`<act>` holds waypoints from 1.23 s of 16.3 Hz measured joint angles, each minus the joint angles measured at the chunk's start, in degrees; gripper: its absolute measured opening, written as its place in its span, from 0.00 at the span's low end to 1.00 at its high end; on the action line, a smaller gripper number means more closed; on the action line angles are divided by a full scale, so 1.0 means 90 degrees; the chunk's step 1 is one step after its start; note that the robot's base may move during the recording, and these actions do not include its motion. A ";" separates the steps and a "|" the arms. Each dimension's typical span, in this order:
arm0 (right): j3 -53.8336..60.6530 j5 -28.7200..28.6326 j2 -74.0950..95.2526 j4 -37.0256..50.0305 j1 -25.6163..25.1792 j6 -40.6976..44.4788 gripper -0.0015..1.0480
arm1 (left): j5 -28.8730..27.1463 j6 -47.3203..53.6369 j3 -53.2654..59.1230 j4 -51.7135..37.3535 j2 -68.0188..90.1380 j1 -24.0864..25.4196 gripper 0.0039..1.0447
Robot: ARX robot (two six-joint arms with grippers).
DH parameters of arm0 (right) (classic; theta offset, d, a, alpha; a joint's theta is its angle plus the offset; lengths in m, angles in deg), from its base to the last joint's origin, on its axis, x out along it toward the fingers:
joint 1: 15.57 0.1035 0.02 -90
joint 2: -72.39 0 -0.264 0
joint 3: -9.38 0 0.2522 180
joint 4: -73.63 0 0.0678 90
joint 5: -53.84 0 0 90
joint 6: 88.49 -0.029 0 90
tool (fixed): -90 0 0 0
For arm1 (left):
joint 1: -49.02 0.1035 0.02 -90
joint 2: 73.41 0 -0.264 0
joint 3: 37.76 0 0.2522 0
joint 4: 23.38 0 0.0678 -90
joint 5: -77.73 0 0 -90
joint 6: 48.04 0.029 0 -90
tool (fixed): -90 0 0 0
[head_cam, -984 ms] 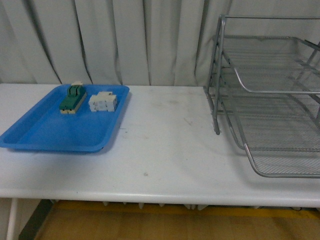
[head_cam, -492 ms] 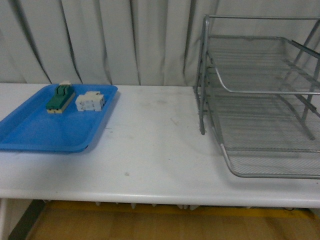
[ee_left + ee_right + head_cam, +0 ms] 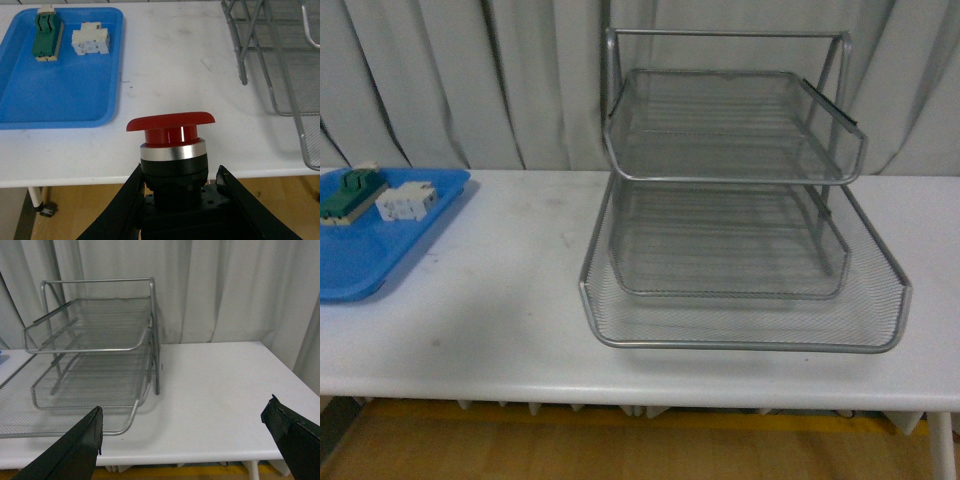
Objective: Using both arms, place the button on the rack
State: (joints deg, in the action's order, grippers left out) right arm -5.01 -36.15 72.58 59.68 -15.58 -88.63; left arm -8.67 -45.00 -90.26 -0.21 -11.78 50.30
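In the left wrist view the button fills the foreground: a red mushroom cap, a silver ring and a black body. My left gripper is shut on that black body, held over the table's near edge. The silver wire-mesh rack stands on the white table in the front view; a corner of the rack also shows in the left wrist view. My right gripper is open with nothing between its fingers, and the rack lies off to one side of it. Neither arm appears in the front view.
A flat blue tray lies at the table's left end, holding a green-and-cream terminal block and a white blocky part. Grey curtains hang behind the white table. The wooden floor shows below the table's front edge.
The front view has swung to the right: the rack has shifted from the right edge to the middle of the picture, and the blue tray has slid to the far left.
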 joint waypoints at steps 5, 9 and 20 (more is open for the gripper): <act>0.0000 0.0024 0.0000 0.0005 0.0000 0.0000 0.94 | 0.0457 0.0350 -0.0119 0.0134 0.0085 -0.0202 0.35; 0.0000 0.0007 0.0002 -0.0002 0.0000 0.0000 0.94 | 0.0663 0.1197 -0.1564 -0.0408 0.1889 -0.1644 0.35; 0.0000 0.0005 0.0002 -0.0005 0.0000 0.0000 0.94 | 0.0964 0.1333 -0.3823 0.0194 0.5122 -0.2499 0.90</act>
State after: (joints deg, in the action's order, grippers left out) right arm -5.01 -36.11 72.60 59.64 -15.58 -88.63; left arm 0.00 -33.00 -124.66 1.54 34.31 27.81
